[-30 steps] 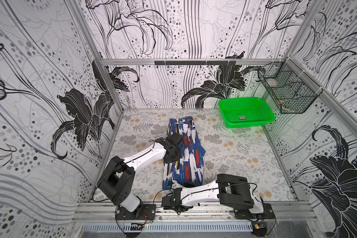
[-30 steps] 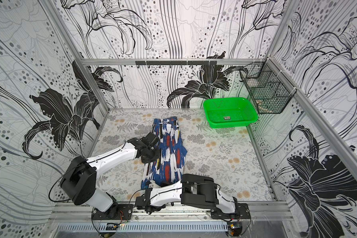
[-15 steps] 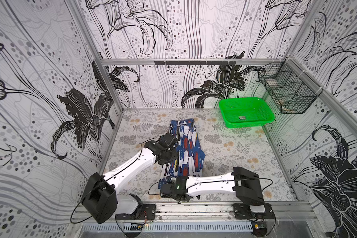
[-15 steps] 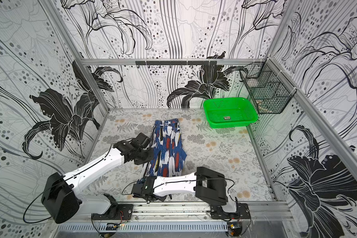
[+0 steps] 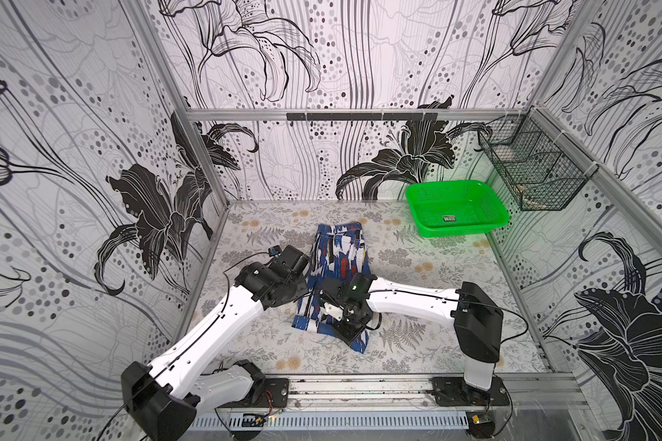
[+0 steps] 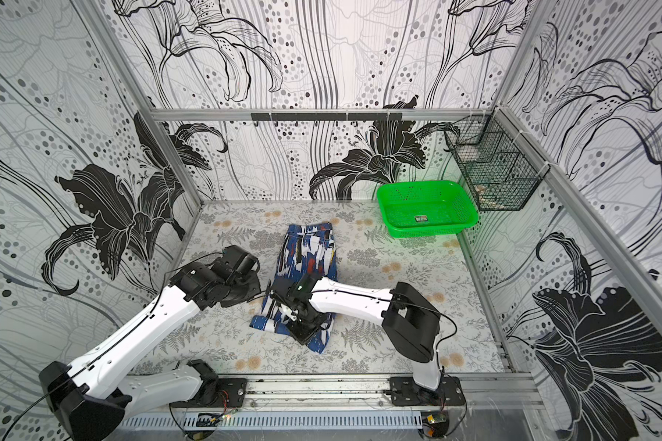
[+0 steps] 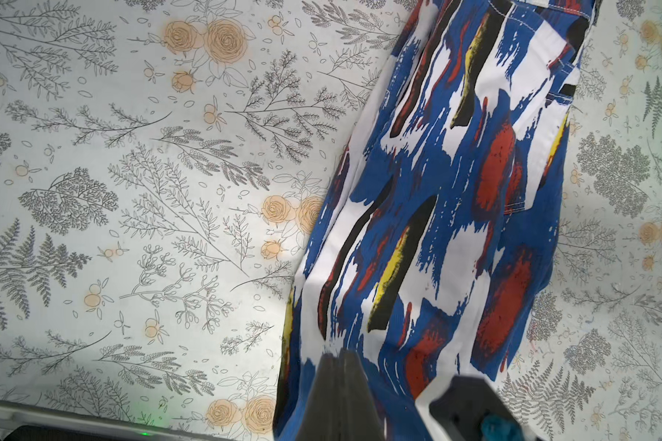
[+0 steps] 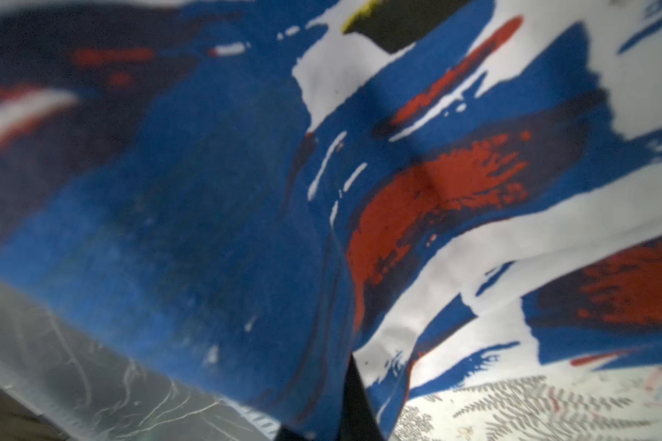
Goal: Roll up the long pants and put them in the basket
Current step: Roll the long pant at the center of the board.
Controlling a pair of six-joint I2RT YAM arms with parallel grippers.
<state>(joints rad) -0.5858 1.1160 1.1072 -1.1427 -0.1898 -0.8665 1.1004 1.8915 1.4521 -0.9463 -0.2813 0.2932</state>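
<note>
The long pants (image 5: 341,252) (image 6: 310,248), a blue, white, black and red print, lie folded into a narrow strip down the middle of the table. My left gripper (image 5: 309,294) (image 6: 262,296) is at the strip's left edge. In the left wrist view this left gripper (image 7: 338,357) is shut, its tips empty and well above the pants (image 7: 455,191). My right gripper (image 5: 337,317) (image 6: 289,311) sits over the near end. It is shut on the pants (image 8: 207,191), which drape over its dark finger (image 8: 354,397) and fill the right wrist view.
A green plastic basket (image 5: 455,208) stands at the back right of the floral table. A black wire basket (image 5: 532,172) hangs on the right wall. Patterned walls close in three sides, and the arms' metal rail (image 5: 360,385) runs along the front edge.
My right arm has swung up from the front rail and now reaches across the near end of the pants. My left gripper rose and moved a little to the left.
</note>
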